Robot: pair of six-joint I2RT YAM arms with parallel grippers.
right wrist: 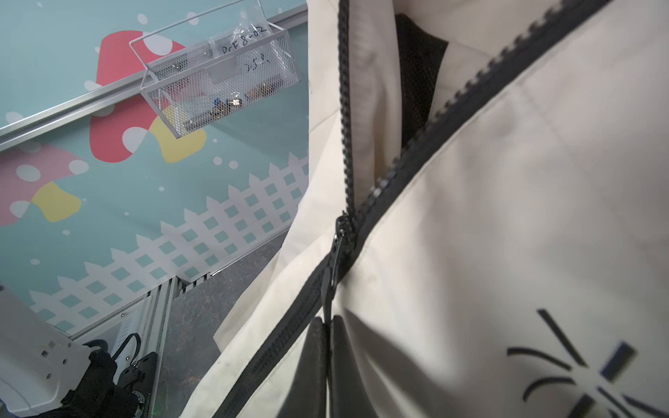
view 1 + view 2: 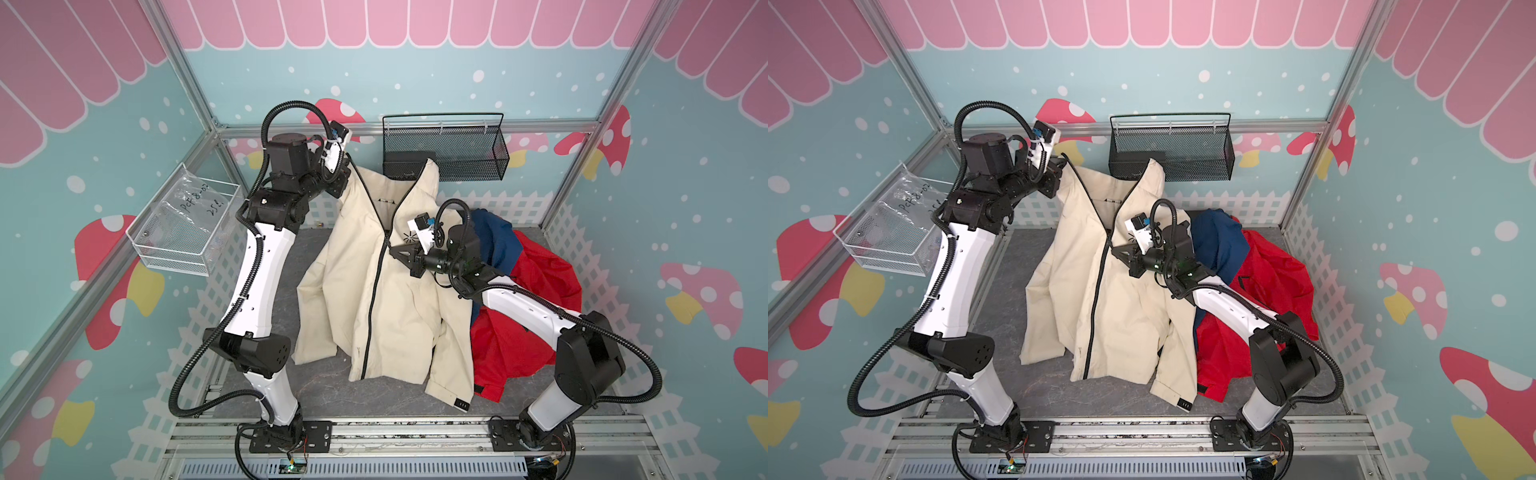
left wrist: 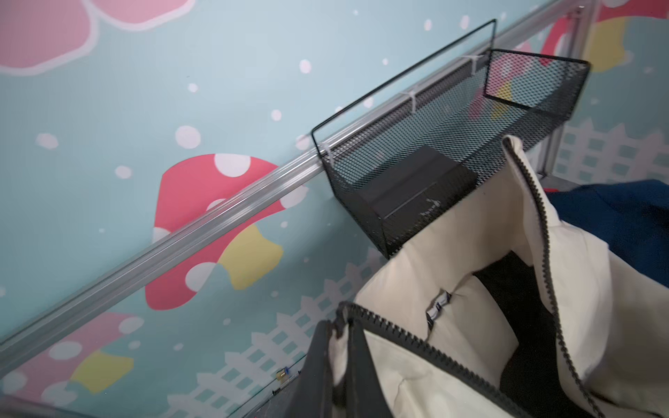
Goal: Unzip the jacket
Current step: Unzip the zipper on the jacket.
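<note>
The jacket (image 2: 395, 291) lies front-up in the middle of the grey table (image 2: 316, 399). Its collar end is lifted toward the back wall, and its far sleeve overlaps a red garment (image 2: 532, 316) with a blue one (image 2: 494, 237) behind. My left claw (image 3: 338, 362) is clamped shut on the collar edge (image 3: 362, 318), holding that side up and taut. My right claw (image 1: 329, 333) is pinched closed on the zipper pull (image 1: 327, 289), just below the slider (image 1: 342, 231). I judge I'm mid-pull. The zipper (image 2: 376, 291) gapes in a V from the collar down to about chest height, and below the slider its teeth are meshed shut all the way to the hem. The next move calls for drawing the pull straight along the track toward the hem while my left claw keeps tension, or the soft cloth will bunch ahead of the slider and jam it. The shell is a cream, matte woven fabric, limp and creasing easily. The zipper is chunky black plastic on dark tape, the pull is a slim dark tab that is narrow to hold, and a dark mesh lining shows inside the opening. A black burst-shaped logo (image 1: 593, 376) is printed on the chest near my right claw.
</note>
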